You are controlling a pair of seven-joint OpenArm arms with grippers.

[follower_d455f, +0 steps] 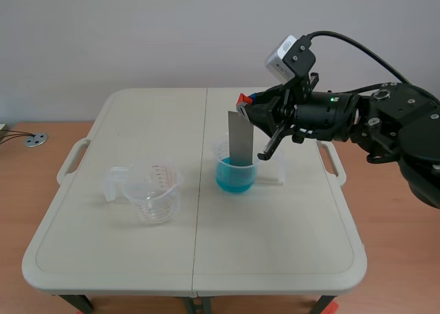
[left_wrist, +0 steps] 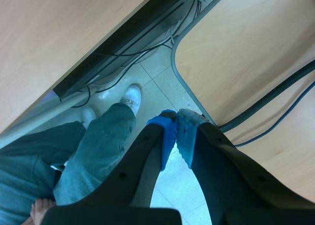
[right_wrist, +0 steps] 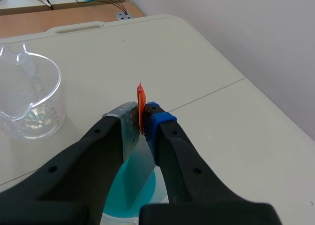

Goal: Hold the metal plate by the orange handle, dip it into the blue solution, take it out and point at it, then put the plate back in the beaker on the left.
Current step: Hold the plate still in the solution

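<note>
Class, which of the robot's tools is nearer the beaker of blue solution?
Right. The right tool holds the metal plate with its lower end in the beaker of blue solution. The left tool is shut over the floor, away from it.

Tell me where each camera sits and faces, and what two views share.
Scene view: between the arms, facing across the table; right gripper shows.
Left wrist view: on left arm, facing the floor; shut left gripper shows.
Right wrist view: on right arm, facing down past its gripper.
Scene and right wrist share the plate and blue beaker.
</note>
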